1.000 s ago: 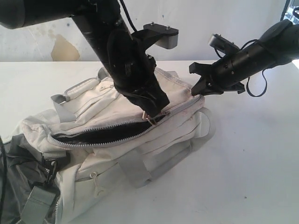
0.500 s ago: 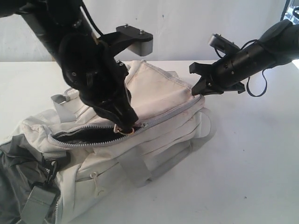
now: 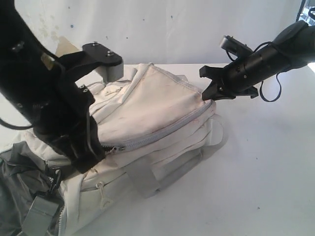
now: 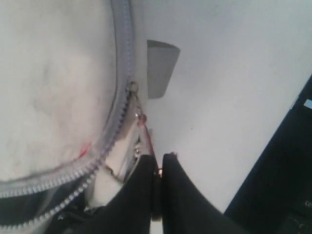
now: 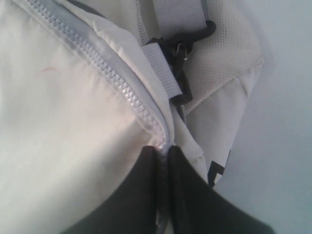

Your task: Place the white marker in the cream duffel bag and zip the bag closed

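Left pincer (image 4: 157, 161) grips the zipper pull (image 4: 142, 122), right pincer (image 3: 210, 96) pinches the cream duffel bag (image 3: 157, 105); a skewed tug could free the pull.

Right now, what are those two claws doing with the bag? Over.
Left gripper shut on zipper pull. Right gripper pinching cream duffel bag end. Zipper mostly closed, marker out of sight. Nothing blocking.

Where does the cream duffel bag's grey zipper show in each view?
Exterior view: the grey zipper crosses the picture's middle diagonally.
Left wrist view: it passes beside the closed fingers.
Right wrist view: it ends at the closed fingers.
Shared landmark: the cream duffel bag panel alongside it.
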Controlling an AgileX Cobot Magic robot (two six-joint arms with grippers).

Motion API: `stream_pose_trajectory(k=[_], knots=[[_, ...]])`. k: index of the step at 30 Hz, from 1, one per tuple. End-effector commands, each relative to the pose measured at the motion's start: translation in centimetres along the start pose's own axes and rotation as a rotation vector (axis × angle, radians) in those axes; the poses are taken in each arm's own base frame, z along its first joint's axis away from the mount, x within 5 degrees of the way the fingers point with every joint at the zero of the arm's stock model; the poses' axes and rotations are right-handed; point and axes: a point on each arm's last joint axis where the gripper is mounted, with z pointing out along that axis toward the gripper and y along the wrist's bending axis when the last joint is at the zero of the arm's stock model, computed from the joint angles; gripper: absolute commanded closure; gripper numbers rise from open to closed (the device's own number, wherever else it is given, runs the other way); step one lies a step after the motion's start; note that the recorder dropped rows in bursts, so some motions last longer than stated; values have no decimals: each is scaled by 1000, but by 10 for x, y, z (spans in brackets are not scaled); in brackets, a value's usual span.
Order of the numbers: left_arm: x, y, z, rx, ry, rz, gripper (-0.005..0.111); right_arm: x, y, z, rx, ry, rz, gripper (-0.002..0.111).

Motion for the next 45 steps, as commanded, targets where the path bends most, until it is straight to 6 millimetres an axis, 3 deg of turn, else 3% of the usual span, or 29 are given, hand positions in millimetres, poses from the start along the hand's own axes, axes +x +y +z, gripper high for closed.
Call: stream_pose_trajectory(k=[1, 10, 17, 29, 39, 45], knots=[[19, -3, -5, -46, 32, -4, 107, -6, -6, -4, 31, -48, -1, 108], [55, -3, 3, -119, 119, -19, 107, -6, -6, -4, 31, -46, -1, 108], [67, -3, -7, -197, 107, -46, 107, -5, -6, -4, 30, -39, -4, 108], [72, 3, -16, -307, 75, -189, 107, -3, -9, -4, 58, -11, -42, 108], [57, 9, -18, -359, -121, -284, 107, -1, -10, -4, 74, 11, -73, 108], [65, 22, -24, -518, -79, -381, 107, 0, -10, -7, 91, 25, -105, 108]])
